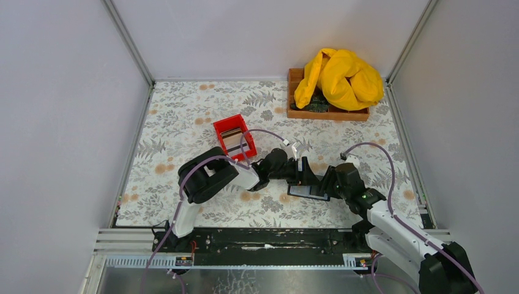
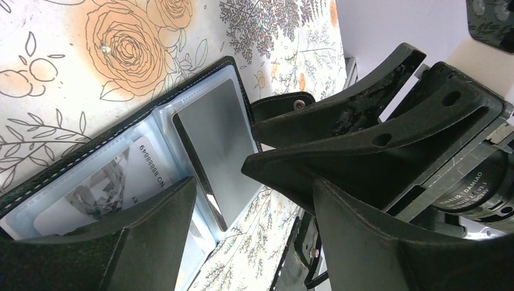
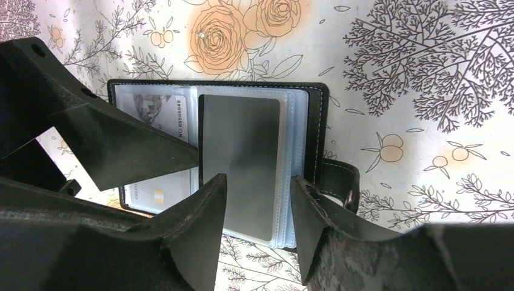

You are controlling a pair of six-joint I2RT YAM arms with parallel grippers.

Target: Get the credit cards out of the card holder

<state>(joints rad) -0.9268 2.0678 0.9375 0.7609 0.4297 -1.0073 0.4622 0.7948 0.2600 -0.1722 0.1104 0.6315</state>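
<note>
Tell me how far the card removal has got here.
Done: the card holder lies open, and one card seems to sit in the red bin. In hand: the right gripper, open, straddles the right edge of the grey card; the left gripper, also open, reaches over the other page. Left: that grey card and a white card are in their sleeves.

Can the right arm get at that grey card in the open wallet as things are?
Probably yes: the right gripper, jaws open, hangs right at the grey card's right edge, with nothing between them.
</note>
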